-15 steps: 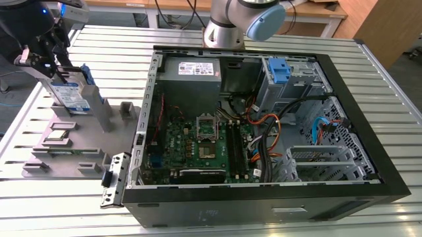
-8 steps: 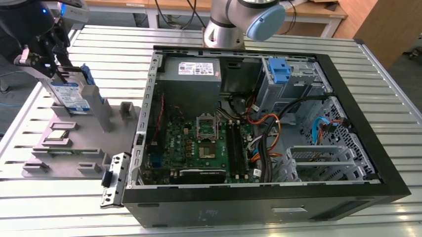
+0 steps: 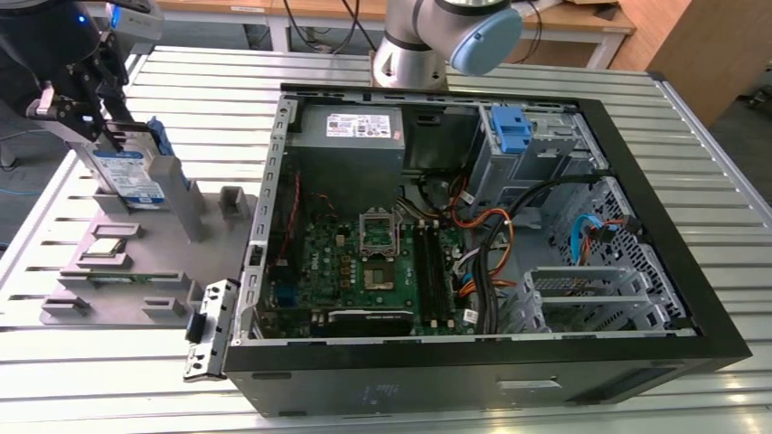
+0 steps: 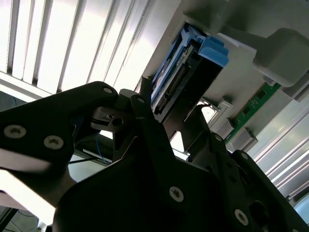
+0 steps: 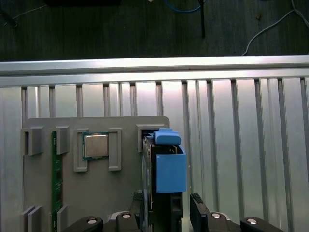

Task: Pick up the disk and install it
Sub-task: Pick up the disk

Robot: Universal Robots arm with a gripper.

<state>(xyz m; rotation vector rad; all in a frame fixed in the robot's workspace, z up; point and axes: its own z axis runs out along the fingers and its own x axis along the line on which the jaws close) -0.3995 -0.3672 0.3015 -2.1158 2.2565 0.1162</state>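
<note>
Gripper [image 3: 101, 136] at upright disk [image 3: 130, 181]: exterior view adds open computer case [image 3: 422, 366]; first wrist view, jaws flanking the disk, clamping unclear.

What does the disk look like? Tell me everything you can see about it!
The disk is a flat, silvery metal box with a blue-and-white label on its face and blue plastic rails along its sides. It stands upright on its edge in a slot of the grey holder, on the slatted table at the exterior view's left. The gripper sits over its top end.
</note>
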